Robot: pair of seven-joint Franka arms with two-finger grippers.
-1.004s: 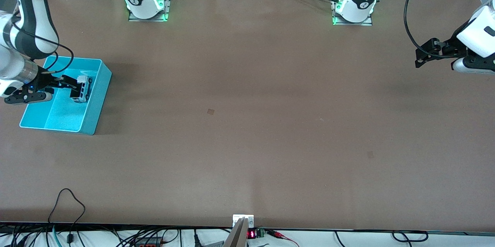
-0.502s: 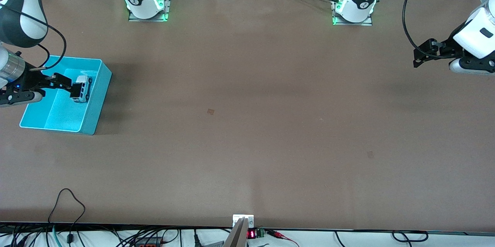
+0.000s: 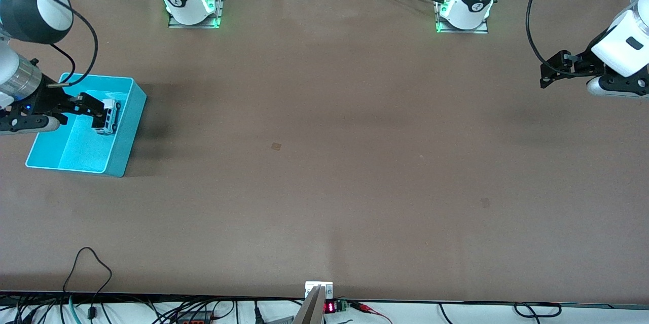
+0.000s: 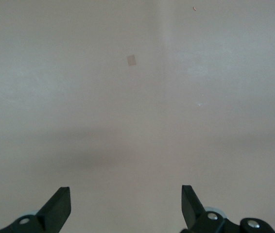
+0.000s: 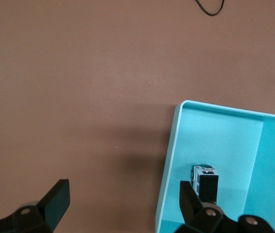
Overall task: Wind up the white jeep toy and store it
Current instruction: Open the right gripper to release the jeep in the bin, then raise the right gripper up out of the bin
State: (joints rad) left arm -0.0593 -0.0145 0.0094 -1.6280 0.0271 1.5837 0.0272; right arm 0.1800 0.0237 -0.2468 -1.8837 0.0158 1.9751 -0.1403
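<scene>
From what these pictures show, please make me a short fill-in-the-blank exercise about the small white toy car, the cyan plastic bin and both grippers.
1. The small white toy jeep lies inside the cyan plastic ____.
2. The right gripper, above the bin, has its fingers ____.
3. The left gripper, open, hangs over the bare brown ____.

Missing words: bin; open; table

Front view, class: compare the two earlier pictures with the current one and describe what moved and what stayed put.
The right hand, open, has risen from the cyan bin, its arm lifting, leaving the white jeep toy in the bin. The left hand, open, barely moved at the left arm's end of the table. Jeep and bin stayed where they were.
</scene>
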